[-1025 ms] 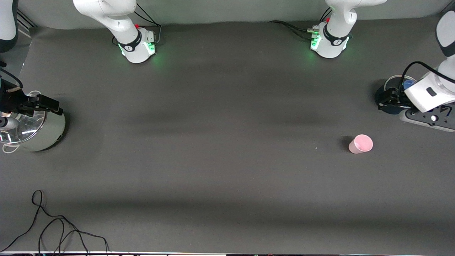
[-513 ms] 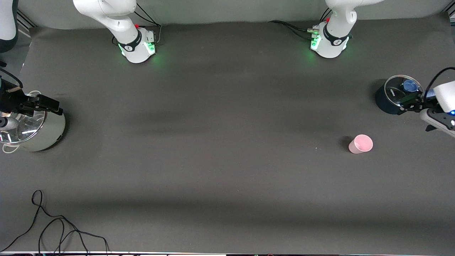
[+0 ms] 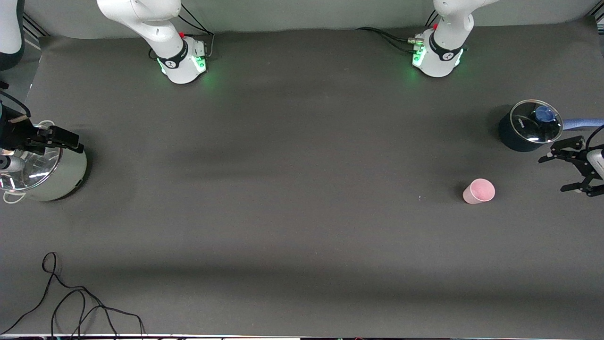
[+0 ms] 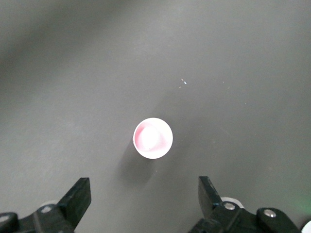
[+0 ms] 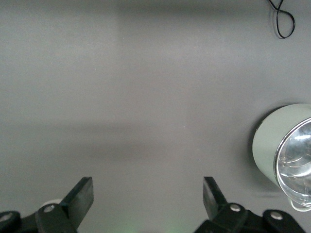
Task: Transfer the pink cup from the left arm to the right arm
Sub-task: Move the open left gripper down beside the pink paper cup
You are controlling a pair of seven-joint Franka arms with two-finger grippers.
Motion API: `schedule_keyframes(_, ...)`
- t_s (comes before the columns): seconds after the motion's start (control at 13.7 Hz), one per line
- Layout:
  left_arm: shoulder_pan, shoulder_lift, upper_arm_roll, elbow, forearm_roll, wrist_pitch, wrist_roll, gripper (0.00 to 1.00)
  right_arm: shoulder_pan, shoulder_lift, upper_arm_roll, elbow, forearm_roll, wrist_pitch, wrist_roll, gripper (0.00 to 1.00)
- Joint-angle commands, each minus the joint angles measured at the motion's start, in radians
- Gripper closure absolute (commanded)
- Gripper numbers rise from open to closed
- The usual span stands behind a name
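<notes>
The pink cup (image 3: 479, 191) stands upright and alone on the dark table, toward the left arm's end; in the left wrist view the pink cup (image 4: 153, 138) shows its open mouth. My left gripper (image 3: 550, 175) hangs open over the table beside the cup, toward that end's edge and well apart from it. In its own view the left gripper (image 4: 145, 187) has nothing between its fingers. My right gripper (image 3: 71, 141) waits open high over bare table beside the pale pot at the right arm's end, and the right gripper (image 5: 147, 187) is empty too.
A dark pot (image 3: 519, 137) with a glass lid and a blue handle (image 3: 583, 123) stands farther from the front camera than the cup. The pale pot (image 3: 56, 182) sits at the right arm's end. A loose black cable (image 3: 71, 302) lies near the table's front edge.
My left arm has swung off the dark pot, uncovering it, and its gripper now hangs open beside the cup. The cup and the right arm have not moved.
</notes>
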Motion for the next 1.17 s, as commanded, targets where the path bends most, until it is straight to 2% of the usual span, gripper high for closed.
schedule_keyframes(0.0, 0.025, 0.064, -0.01, 0.011, -0.081, 0.013, 0.132, 0.01, 0.007, 0.01, -0.005, 0.011, 0.011, 0.0, -0.001, 0.0)
schedule_keyframes(0.29, 0.066, 0.176, -0.01, 0.01, -0.182, 0.017, 0.291, 0.01, 0.007, 0.01, -0.005, 0.011, 0.011, 0.0, 0.001, 0.0)
schedule_keyframes(0.73, 0.111, 0.328, -0.01, 0.01, -0.272, 0.043, 0.546, 0.0, 0.007, 0.011, -0.005, 0.011, 0.011, 0.0, 0.001, 0.0)
schedule_keyframes(1.1, 0.112, 0.396, -0.017, 0.013, -0.332, 0.045, 0.693, 0.01, 0.007, 0.016, -0.005, 0.011, 0.011, 0.001, 0.001, 0.0)
